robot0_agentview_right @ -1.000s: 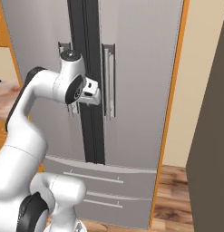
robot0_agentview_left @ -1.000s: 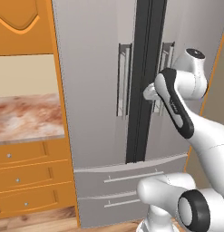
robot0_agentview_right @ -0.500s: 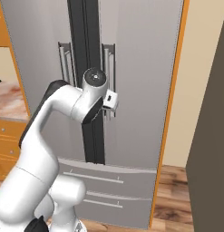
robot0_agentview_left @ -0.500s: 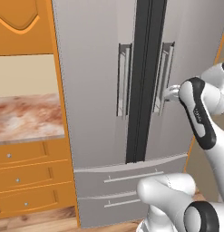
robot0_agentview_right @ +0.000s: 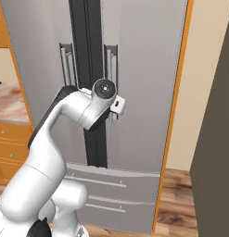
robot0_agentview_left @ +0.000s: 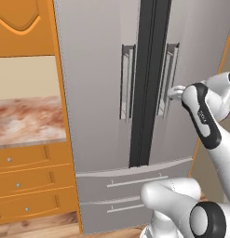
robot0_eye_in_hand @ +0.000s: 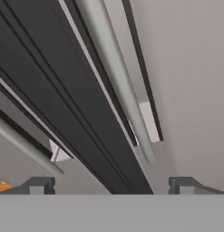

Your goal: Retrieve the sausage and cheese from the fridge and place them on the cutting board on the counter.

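Fridge (robot0_agentview_left: pixel 102 83) closed, both doors shut with a dark seam between them; sausage and cheese presumably inside, can't see them, cutting board not visible, counter (robot0_agentview_left: pixel 28 122) at 9 o'clock of the fridge in the left base view. Gripper (robot0_eye_in_hand: pixel 111 183) spread wide, nothing between its fingertips (robot0_eye_in_hand: pixel 38 185), holding nothing. It sits close in front of the right door handle (robot0_agentview_left: pixel 168 76), near the bar's lower half; in the hand view the right handle bar (robot0_eye_in_hand: pixel 118 77) runs diagonally from 12 o'clock down toward centre, ending above the gap between the tips, with the left handle (robot0_eye_in_hand: pixel 22 140) at 8 o'clock. Step in hand looks like reaching for the right door handle to open it. To do it well: roll the wrist so the fingers straddle the bar squarely, advance until the bar is fully between the pads, close mid-bar rather than on the end bracket, then pull along the door's arc. Versus a second earlier, the hand has swung away from the centre seam toward 3 o'clock, now at the right handle; the opening is as wide as before; doors unchanged
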